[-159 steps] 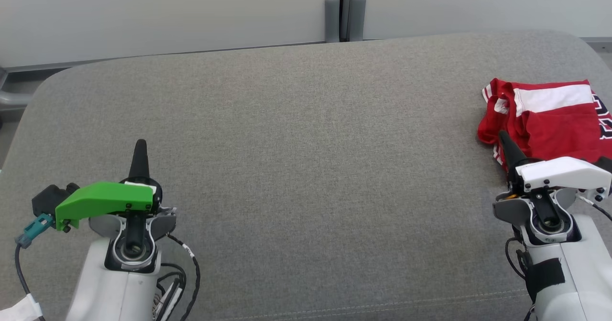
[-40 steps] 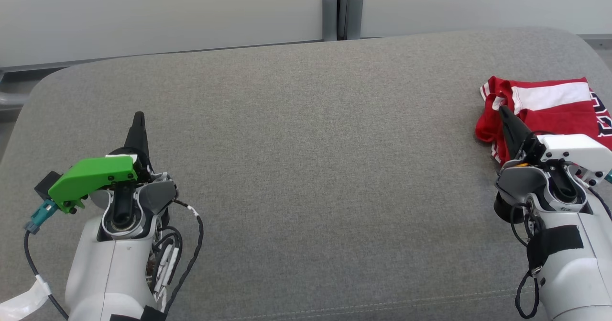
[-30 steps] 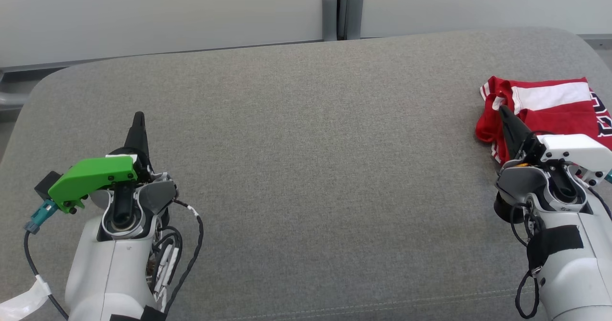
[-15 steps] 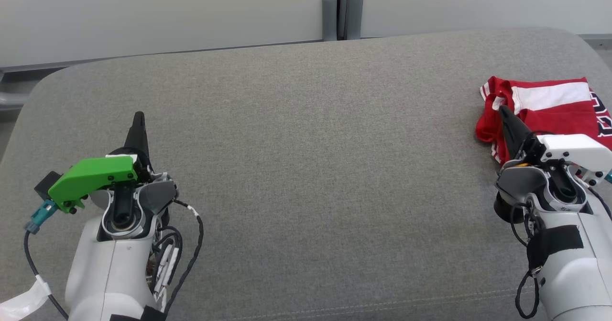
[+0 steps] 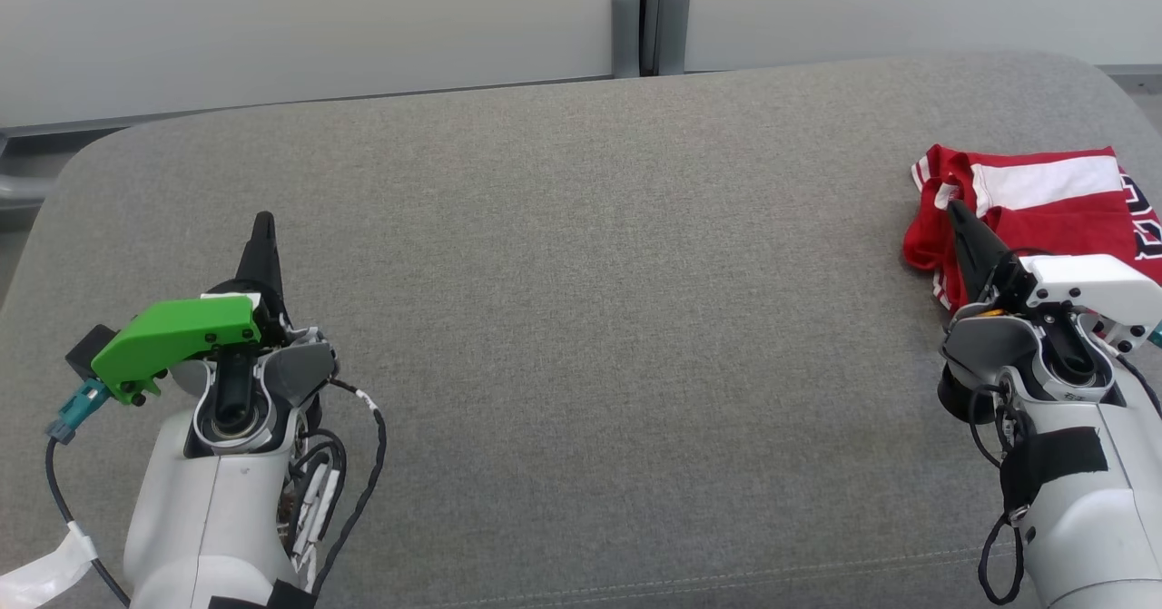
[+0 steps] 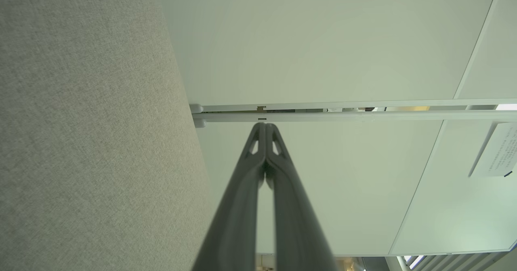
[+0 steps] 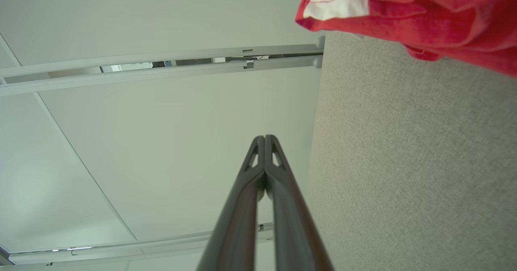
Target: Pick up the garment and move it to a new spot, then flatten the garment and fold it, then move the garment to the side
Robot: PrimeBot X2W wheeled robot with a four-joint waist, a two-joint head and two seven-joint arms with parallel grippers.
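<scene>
Both jaws closed, empty; garment (image 5: 1053, 228) on cushion (image 5: 581, 273).

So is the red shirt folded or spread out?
Folded: the red shirt lies as a small layered bundle near the right end of the cushion.

A grey upholstered surface (image 5: 581, 273) with rounded corners lies before pale wall panels (image 5: 318, 19) and a grey post (image 5: 646, 14).

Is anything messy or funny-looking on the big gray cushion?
Just the red garment. It lies at the far right of the gray cushion, folded, but its left edge is bunched and rumpled rather than flat. Nothing looks spilled or broken.
</scene>
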